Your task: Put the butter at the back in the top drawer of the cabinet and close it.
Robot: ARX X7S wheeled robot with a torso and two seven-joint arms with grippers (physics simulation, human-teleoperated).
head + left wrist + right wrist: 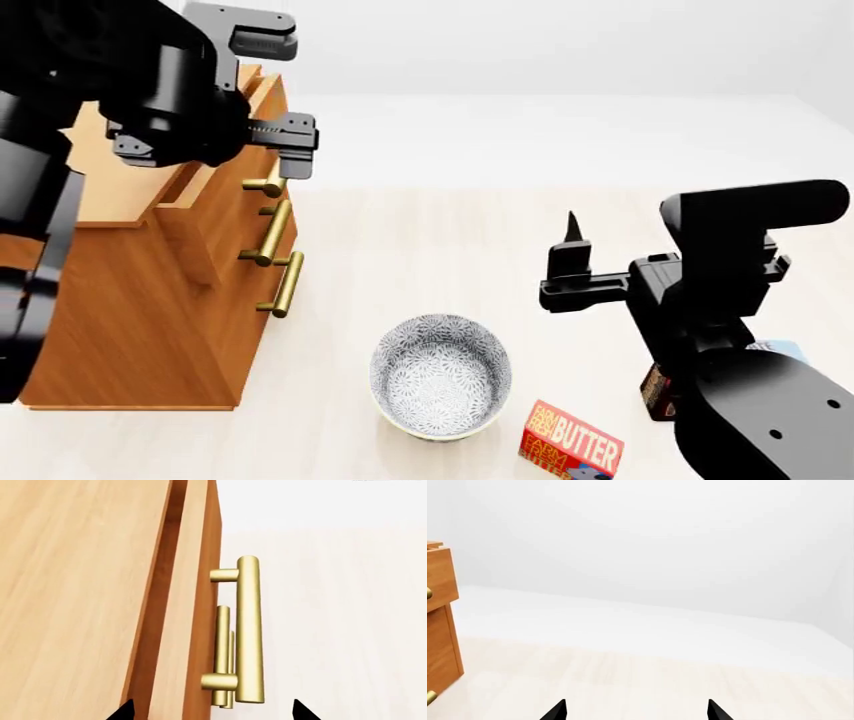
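Pale floor (441,240): one cabinet (147,330) with three handles, top drawer (214,195) ajar, one bowl (441,377), one butter (571,444). Left gripper (212,711) and right gripper (636,711) both gape, empty.

The cabinet (147,300) is standing at the left, its top drawer (200,195) sticking out toward the right past the two lower ones. The bowl (441,375) is sitting on the floor right of the cabinet. The butter (571,443) is lying just right of the bowl, nearer the robot.
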